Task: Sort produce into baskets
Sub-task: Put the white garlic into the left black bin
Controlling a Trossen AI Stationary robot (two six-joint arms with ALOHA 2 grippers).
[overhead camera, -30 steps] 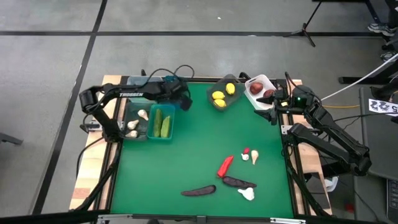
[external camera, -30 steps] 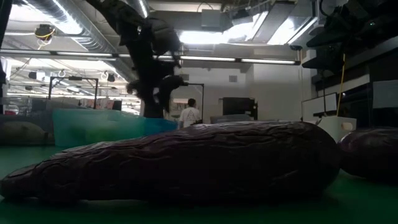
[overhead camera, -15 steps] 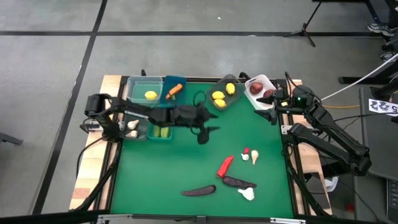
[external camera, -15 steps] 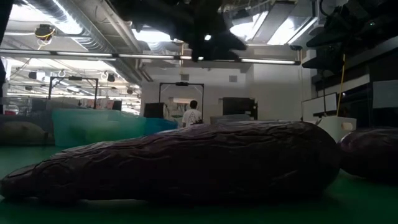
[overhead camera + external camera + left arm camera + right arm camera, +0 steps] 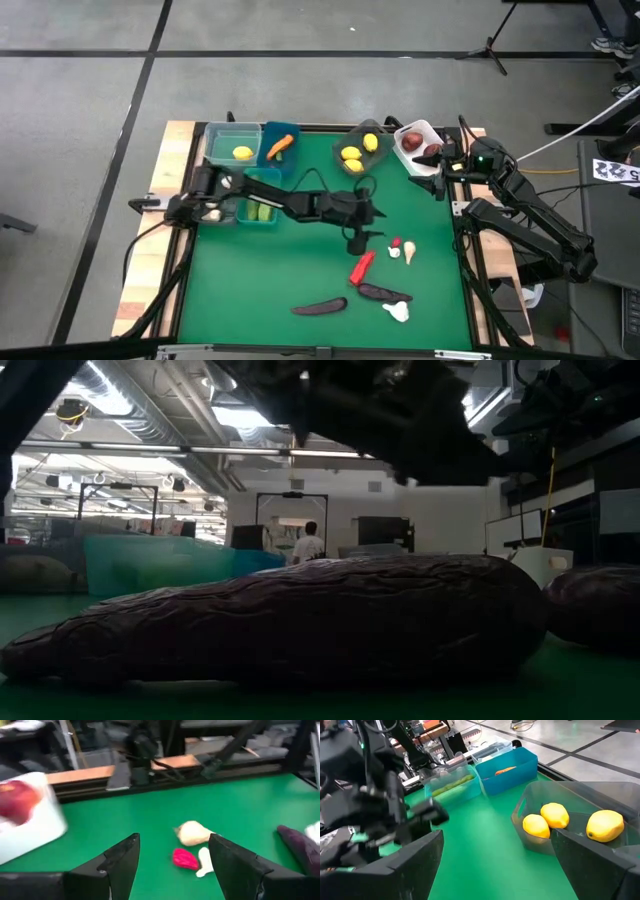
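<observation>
A: Finding what around the left gripper (image 5: 357,243)?

B: Hanging over the green mat (image 5: 300,260), keeping its jaws apart and gripping nothing. Spotting, just ahead of the jaws in the left wrist view, a small red-pink piece (image 5: 185,858), with a garlic bulb (image 5: 192,832) lying just beyond it and a white bit (image 5: 204,867) beside it. Also noticing a long red pepper (image 5: 361,266) just past the jaws, then a first eggplant (image 5: 383,293), a second eggplant (image 5: 319,306) and a loose garlic (image 5: 397,312), all farther off.

A: Blocking anything?

B: Filling nearly the whole width of the low view with one of the eggplants and hiding the mat behind it. Seeing a person (image 5: 307,545) standing far back in the room. Crossing over part of the teal basket (image 5: 272,196) with the left arm.

A: And the baskets?

B: Sitting well behind the left jaws: a clear green basket (image 5: 222,137) holding one lemon (image 5: 243,153), a blue basket (image 5: 272,133) holding a carrot (image 5: 281,146), the teal one holding cucumbers (image 5: 262,211), and a pale tub (image 5: 218,221) holding garlic bulbs (image 5: 213,213). Holding the right gripper (image 5: 441,188) at the mat's edge, jaws wide apart and empty. Facing, just before those jaws, a grey basket (image 5: 340,143) holding three lemons (image 5: 371,143), and, just beside them, a white basket (image 5: 426,127) holding two apples (image 5: 413,140).
</observation>
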